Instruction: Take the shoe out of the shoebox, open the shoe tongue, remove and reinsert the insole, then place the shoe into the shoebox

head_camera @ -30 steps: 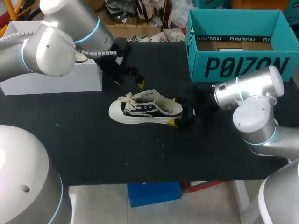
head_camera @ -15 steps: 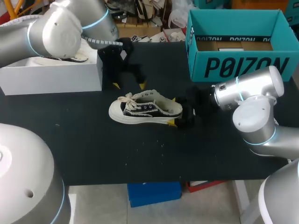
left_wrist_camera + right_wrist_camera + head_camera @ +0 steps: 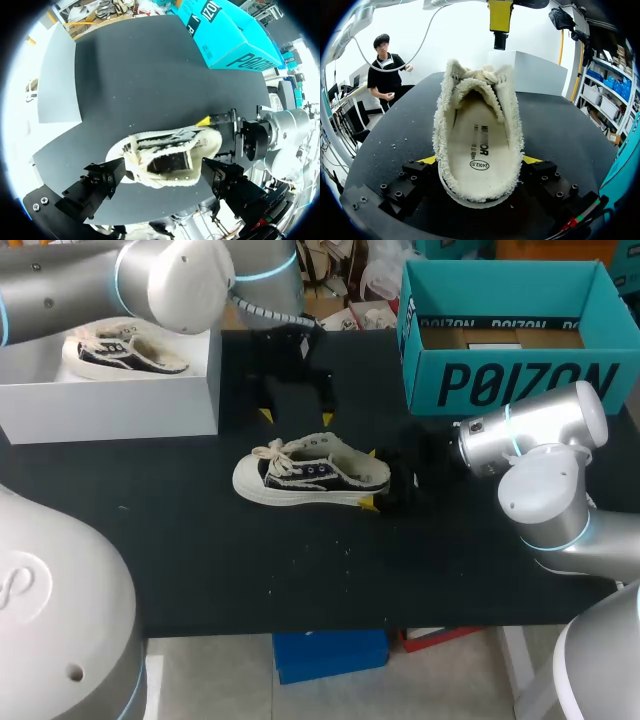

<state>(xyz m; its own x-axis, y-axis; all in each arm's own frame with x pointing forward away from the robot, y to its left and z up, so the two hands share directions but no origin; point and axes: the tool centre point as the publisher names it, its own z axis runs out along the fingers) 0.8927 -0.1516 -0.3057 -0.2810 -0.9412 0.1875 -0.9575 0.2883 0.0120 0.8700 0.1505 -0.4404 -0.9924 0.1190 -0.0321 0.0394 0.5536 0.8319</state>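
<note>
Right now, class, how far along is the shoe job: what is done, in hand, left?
Done: the shoe lies out on the table. In hand: the right claw is shut on its heel; the left claw hangs open above the shoe. Left: open the tongue, pull and refit the insole, which sits inside, then box the shoe.

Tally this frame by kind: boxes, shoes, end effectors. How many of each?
Boxes: 2 (white box, teal box)
Shoes: 2 (held shoe, boxed shoe)
End effectors: 2 (left end effector, right end effector)
Total: 6
</note>
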